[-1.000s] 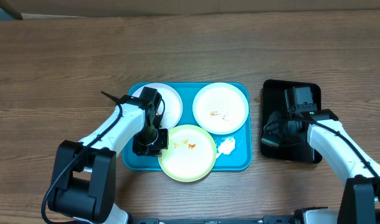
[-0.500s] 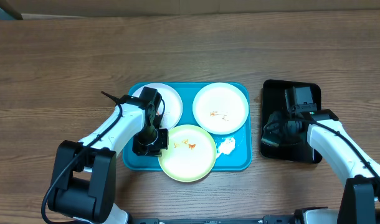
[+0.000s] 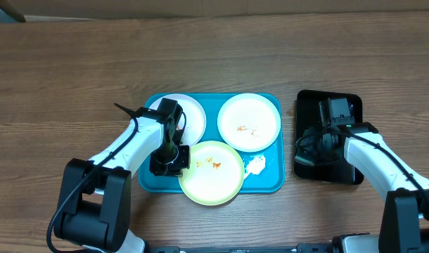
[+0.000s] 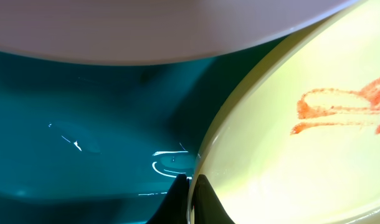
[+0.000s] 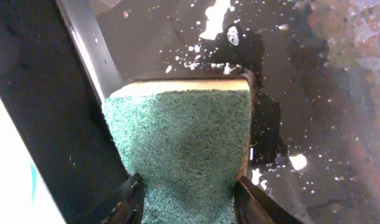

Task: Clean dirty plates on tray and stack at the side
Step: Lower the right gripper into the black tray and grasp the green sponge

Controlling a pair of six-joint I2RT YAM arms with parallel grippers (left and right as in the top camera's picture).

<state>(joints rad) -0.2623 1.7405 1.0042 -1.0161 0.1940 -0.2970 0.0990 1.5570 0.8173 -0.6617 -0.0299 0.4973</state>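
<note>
Left fingers (image 3: 171, 162) sat at the left rim of the yellow-green plate (image 3: 213, 176). It lay on the turquoise tray (image 3: 272, 184), nearer the robot than the left white plate (image 3: 193, 118) and the right white plate (image 3: 249, 121) (orange smears on the yellow-green and right ones). Right fingers (image 3: 315, 145) hung over the black tray (image 3: 306, 102) on the tabletop (image 3: 200, 56).

Left wrist: fingers pinched the yellow-green rim, closed on it.

Right wrist: fingers clamped a green sponge (image 5: 180, 143) above the wet, white-flecked black tray.

Robotics lab setup, wooden table (image 3: 221, 56)
</note>
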